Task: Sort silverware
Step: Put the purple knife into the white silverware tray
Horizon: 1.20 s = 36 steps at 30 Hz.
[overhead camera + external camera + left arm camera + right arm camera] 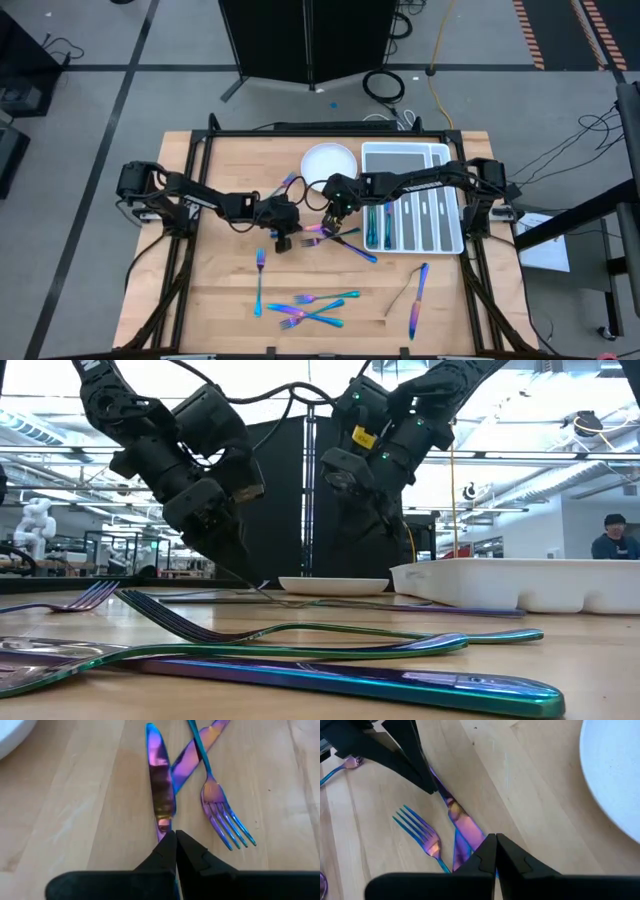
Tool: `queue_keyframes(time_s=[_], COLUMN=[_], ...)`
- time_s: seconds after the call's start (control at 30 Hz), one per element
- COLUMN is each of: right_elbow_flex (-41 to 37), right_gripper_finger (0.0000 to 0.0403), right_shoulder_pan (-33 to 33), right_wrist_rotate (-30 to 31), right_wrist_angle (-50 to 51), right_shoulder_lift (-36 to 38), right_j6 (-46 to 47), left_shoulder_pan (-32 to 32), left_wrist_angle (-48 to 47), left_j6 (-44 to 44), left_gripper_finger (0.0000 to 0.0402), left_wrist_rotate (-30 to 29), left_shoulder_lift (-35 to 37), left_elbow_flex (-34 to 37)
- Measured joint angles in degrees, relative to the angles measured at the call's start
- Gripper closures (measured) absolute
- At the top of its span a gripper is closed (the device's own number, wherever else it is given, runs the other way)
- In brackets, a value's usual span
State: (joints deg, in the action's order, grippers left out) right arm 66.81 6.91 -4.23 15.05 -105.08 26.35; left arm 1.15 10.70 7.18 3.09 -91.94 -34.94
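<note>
A purple-pink iridescent knife (161, 780) lies mid-table, crossing a second knife (192, 752), with a fork (222, 812) beside them. My left gripper (175, 836) is shut at the first knife's middle; in the high view it sits at mid-table (292, 239). My right gripper (495, 839) hovers shut just above the same pile (335, 214), with nothing showing between its fingers. The left arm's fingers (417, 765) show in the right wrist view at the knife's middle. My left gripper is at the knife's neck, with the handle running on behind its two fingertips. The fingers slant down from the table's left side and lie along the knife. The wide part (465, 822) points away toward the right arm and rests low, over the second knife.
A round white plate (330, 160) and a white compartmented tray (440, 235) with some silverware stand at the back right. More forks (310, 305), a single fork (259, 282) and a knife (418, 287) lie toward the near edge. A fork (289, 183) lies behind my left gripper.
</note>
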Motion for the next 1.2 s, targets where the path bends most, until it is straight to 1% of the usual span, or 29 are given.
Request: queue_keyframes(time_s=[0.1,0.2,0.3,0.43,0.5,0.57,0.67,0.8,0.93,1.2], right_elbow_flex=[0.0,0.0,0.0,0.1,0.1,0.1,0.1,0.1,0.1,0.1], right_gripper_finger=[0.0403,0.0403,0.0403,0.0403,0.0403,0.0403,0.0403,0.0403,0.0403,0.0403], right_shoulder_pan=[-0.3,-0.9,-1.6,-2.5,-2.6,-2.6,-2.6,-2.6,-2.6,-2.6], right_wrist_rotate=[0.0,-0.2,-0.3,-0.2,-0.2,-0.1,-0.1,0.1,0.1,0.1], right_wrist_angle=[-0.1,0.0,0.2,0.1,-0.1,-0.3,-0.4,-0.8,-1.6,-1.8], right_shoulder_lift=[0.0,0.1,0.1,0.1,0.1,0.1,0.1,0.1,0.1,0.1], right_j6=[0.0,0.0,0.0,0.0,0.1,0.1,0.1,0.3,0.6,0.6], left_shoulder_pan=[0.1,0.1,0.1,-0.1,-0.4,-0.9,-1.7,-2.0,-2.0,-2.0], left_wrist_angle=[-0.1,-2.8,-10.6,-23.8,-26.5,-27.1,-26.9,-23.5,-22.6,-21.3], left_j6=[0.0,0.0,0.0,-0.2,-0.5,-0.2,0.0,0.5,-0.1,-1.0], left_gripper_finger=[0.04,0.04,0.04,0.04,0.04,0.04,0.04,0.04,0.04,0.04], left_wrist_rotate=[0.2,0.3,0.3,1.7,3.7,5.7,5.9,5.5,2.7,2.6], left_shoulder_lift=[0.4,2.9,8.0,15.2,17.8,19.3,19.5,18.2,16.8,14.2], left_elbow_flex=[0.0,-0.1,-0.1,-0.1,0.8,2.7,5.2,7.0,7.1,7.0])
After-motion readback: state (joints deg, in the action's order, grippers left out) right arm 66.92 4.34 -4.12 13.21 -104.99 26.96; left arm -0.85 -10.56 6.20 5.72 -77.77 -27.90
